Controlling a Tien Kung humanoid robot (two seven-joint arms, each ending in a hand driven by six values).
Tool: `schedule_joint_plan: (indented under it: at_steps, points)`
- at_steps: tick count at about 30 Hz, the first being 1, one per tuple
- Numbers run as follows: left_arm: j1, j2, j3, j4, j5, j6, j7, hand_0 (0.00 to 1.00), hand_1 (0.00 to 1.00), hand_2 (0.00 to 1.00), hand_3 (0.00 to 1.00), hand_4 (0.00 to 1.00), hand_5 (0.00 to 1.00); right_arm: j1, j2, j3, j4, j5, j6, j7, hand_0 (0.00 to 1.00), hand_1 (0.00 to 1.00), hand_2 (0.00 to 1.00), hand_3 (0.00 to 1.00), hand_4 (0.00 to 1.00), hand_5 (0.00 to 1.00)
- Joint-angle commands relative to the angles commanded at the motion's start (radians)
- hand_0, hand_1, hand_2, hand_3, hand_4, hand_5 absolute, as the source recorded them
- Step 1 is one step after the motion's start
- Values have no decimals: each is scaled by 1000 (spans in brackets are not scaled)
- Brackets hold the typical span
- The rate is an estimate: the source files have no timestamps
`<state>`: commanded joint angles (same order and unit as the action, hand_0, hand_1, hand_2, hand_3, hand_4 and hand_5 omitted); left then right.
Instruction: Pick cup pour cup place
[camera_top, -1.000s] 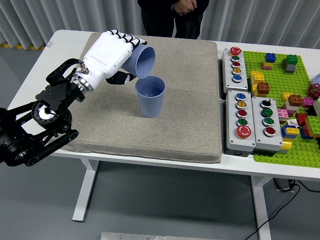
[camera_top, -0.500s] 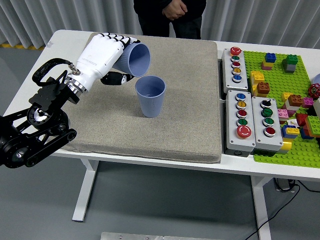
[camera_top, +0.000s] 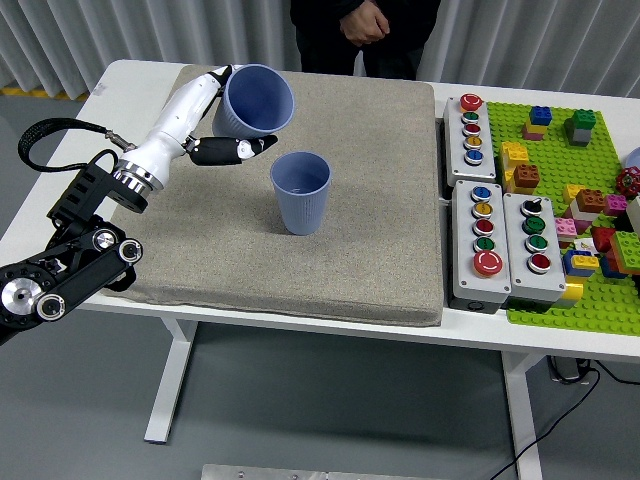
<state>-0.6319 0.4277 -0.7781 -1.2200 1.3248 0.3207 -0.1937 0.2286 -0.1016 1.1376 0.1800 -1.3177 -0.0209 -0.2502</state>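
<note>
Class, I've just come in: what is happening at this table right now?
The robot's left hand holds a blue cup raised over the far left part of the grey mat, its mouth tipped toward the camera. A second blue cup stands upright on the mat, just to the right of it and nearer the camera. The right arm is out of view. A person stands at the far side with hands clasped, touching nothing. Button boxes and a green brick plate lie untouched on the right.

left hand (camera_top: 205, 118): grips blue cup (camera_top: 256, 102), tilted, raised over far-left of grey mat (camera_top: 380, 250). second blue cup (camera_top: 301, 192): upright, mat centre, just right.
</note>
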Motion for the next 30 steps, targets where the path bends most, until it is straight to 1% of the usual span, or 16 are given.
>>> schedule_joint_plan:
  at_steps: [4, 8, 9, 11, 13, 14, 16, 18, 19, 21, 23, 24, 25, 26, 28, 30]
  points:
    - [22, -15, -29, 16, -176, 10, -22, 606, 580, 590, 593, 654, 96, 2, 0, -5, 0, 5, -1, 1, 684, 648, 571, 579, 2, 22]
    - [52, -43, -55, 45, -343, 70, -52, 609, 588, 598, 604, 660, 106, 2, 1, -6, 0, 5, -1, 1, 684, 648, 571, 580, 2, 21]
    - [53, -44, -56, 47, -379, 75, -54, 609, 588, 598, 604, 660, 106, 2, 2, -6, 0, 5, -1, 1, 684, 648, 571, 580, 2, 21]
    - [73, -60, -68, 69, -464, 99, -75, 609, 588, 598, 604, 660, 106, 2, 3, -6, 0, 6, -2, 1, 684, 648, 571, 580, 2, 21]
    - [82, -67, -74, 77, -548, 115, -82, 609, 588, 598, 604, 660, 106, 2, 3, -7, 0, 7, -2, 1, 684, 648, 571, 580, 2, 21]
    - [89, -72, -77, 82, -577, 120, -86, 617, 596, 607, 618, 675, 135, 1, 4, -7, 0, 8, -3, 2, 684, 649, 573, 580, 2, 22]
    - [110, -89, -89, 93, -558, 147, -89, 617, 596, 607, 618, 675, 135, 0, 6, -7, 0, 6, -3, 1, 684, 649, 573, 580, 2, 22]
    - [123, -102, -98, 100, -533, 160, -91, 617, 596, 607, 618, 675, 135, 0, 6, -7, 0, 6, -3, 2, 684, 649, 573, 580, 2, 22]
    - [125, -105, -99, 101, -529, 162, -92, 617, 596, 607, 618, 675, 135, 0, 6, -7, 0, 6, -3, 2, 684, 649, 573, 580, 2, 22]
    - [144, -131, -111, 109, -491, 190, -96, 621, 606, 610, 625, 667, 127, 0, 7, -5, 0, 3, -2, 1, 684, 648, 573, 580, 2, 23]
    - [161, -154, -124, 115, -440, 208, -91, 621, 606, 610, 625, 667, 127, 1, 7, -4, 0, 3, -2, 1, 684, 648, 573, 580, 2, 23]
    - [170, -170, -135, 120, -400, 195, -83, 621, 606, 610, 625, 667, 127, 1, 7, -5, 0, 3, -3, 1, 684, 648, 573, 580, 2, 23]
    - [177, -182, -143, 125, -372, 195, -74, 621, 606, 610, 625, 667, 127, 1, 8, -5, 0, 3, -2, 1, 684, 648, 573, 580, 2, 23]
    - [186, -197, -153, 134, -327, 199, -64, 643, 650, 643, 648, 672, 148, 2, 8, -6, 0, 4, -3, 1, 684, 648, 572, 580, 2, 23]
    - [191, -206, -156, 141, -261, 202, -64, 643, 650, 643, 648, 672, 148, 2, 8, -7, 0, 5, -3, 1, 684, 648, 572, 580, 2, 23]
    - [200, -218, -153, 162, -238, 210, -79, 643, 650, 643, 648, 672, 148, 2, 9, -8, 0, 6, -3, 1, 684, 648, 572, 580, 2, 23]
